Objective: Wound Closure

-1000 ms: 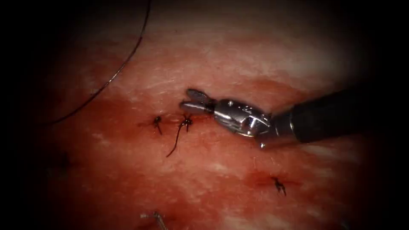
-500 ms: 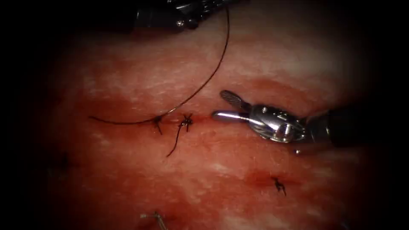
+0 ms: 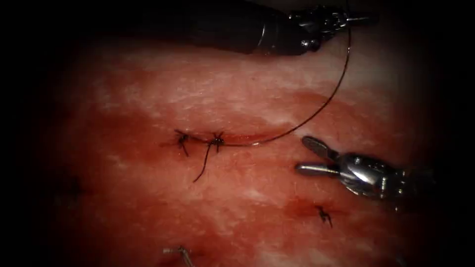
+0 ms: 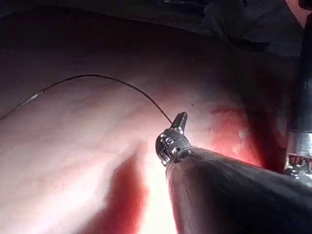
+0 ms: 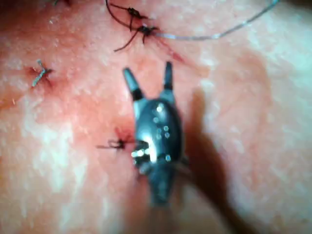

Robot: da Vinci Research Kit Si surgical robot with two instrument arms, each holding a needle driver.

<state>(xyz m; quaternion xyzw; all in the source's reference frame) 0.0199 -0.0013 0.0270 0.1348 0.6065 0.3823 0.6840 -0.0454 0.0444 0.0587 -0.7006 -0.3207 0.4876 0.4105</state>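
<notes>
Knots [image 3: 198, 141] sit mid-frame on the cut. Thread [image 3: 324, 101], fine and limp, I judge best gripped near them, arcs to my left tool [image 3: 363, 20], clamped on it at upper right. Right tool [image 3: 314, 157], lower right, gapes empty.

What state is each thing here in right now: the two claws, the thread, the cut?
Left claw: shut on the thread.
Right claw: open, holding nothing.
Thread: curves from the knot to the left claw.
Cut: two knots at its left, still open to the right of them.
Tissue: wet with red fluid.
</notes>
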